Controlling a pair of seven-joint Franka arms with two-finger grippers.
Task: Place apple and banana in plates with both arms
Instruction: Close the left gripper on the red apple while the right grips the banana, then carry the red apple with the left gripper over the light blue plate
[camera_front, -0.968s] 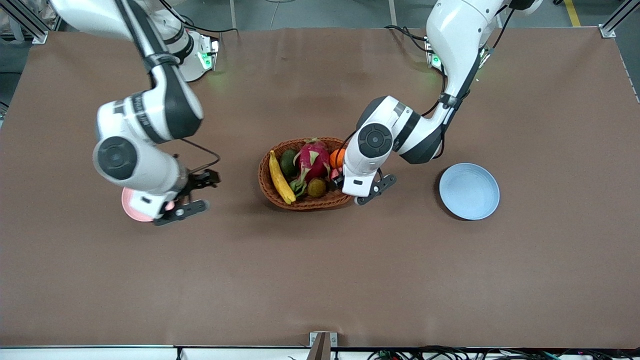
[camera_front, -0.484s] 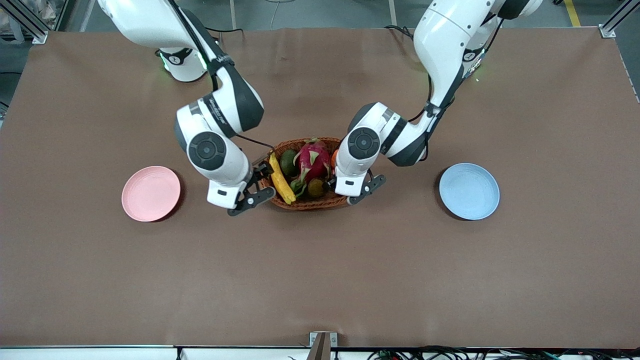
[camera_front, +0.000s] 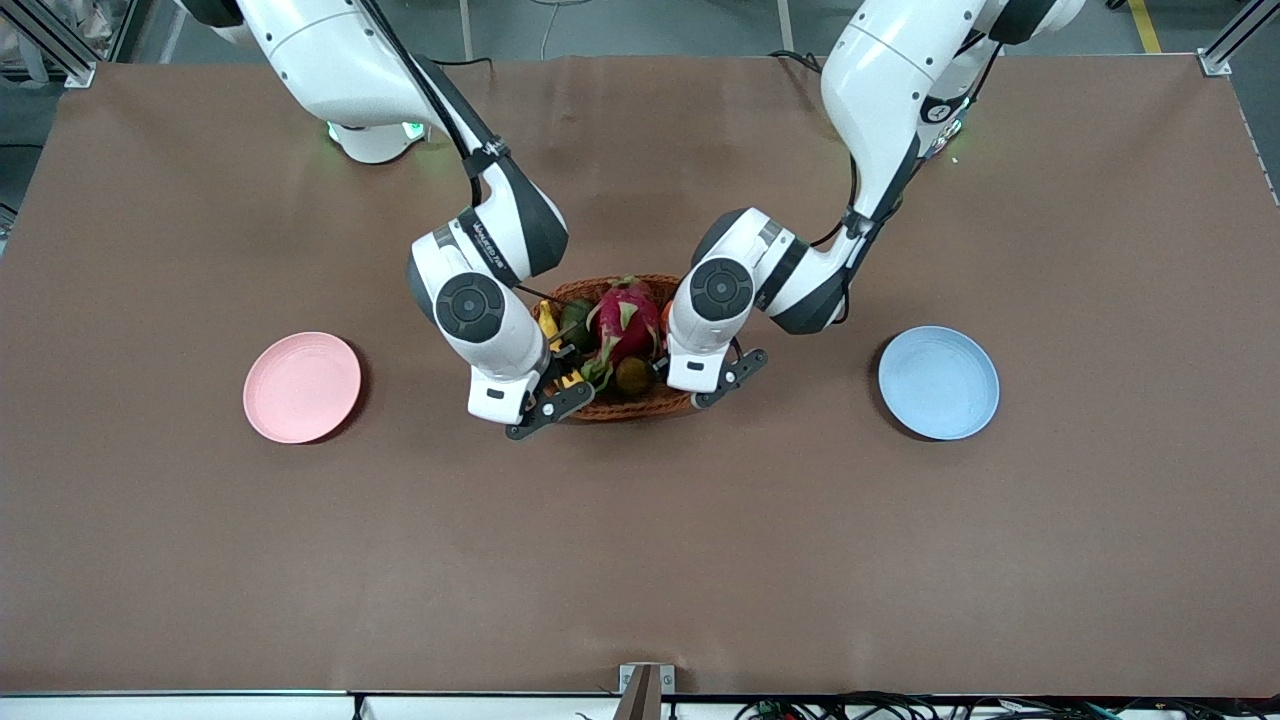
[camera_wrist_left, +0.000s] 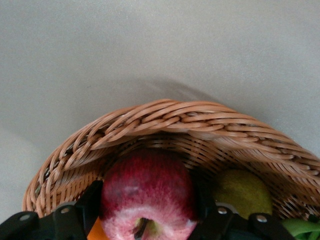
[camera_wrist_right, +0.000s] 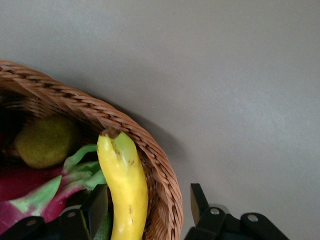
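Note:
The dark-red apple (camera_wrist_left: 147, 192) lies in the wicker basket (camera_front: 640, 408), and my left gripper (camera_wrist_left: 148, 201) is shut on it, a finger pressed to each side. In the front view that gripper (camera_front: 664, 368) is low in the basket's end toward the left arm, and the arm hides the apple. The yellow banana (camera_wrist_right: 125, 185) leans along the basket rim at the end toward the right arm. My right gripper (camera_wrist_right: 149, 201) is open astride it, one finger inside the basket by the banana, the other outside the rim. The pink plate (camera_front: 302, 387) and the blue plate (camera_front: 938, 382) hold nothing.
The basket also holds a magenta dragon fruit (camera_front: 625, 320), a dark green avocado (camera_front: 575, 322), a brownish-green kiwi (camera_front: 633, 375) and an orange (camera_wrist_left: 92, 232) beside the apple. The plates lie on the brown table (camera_front: 640, 560), one at each side of the basket.
The right arm swung from over the pink plate to the basket and lowered around the banana. The left gripper sank a little into the basket and shut on the apple.

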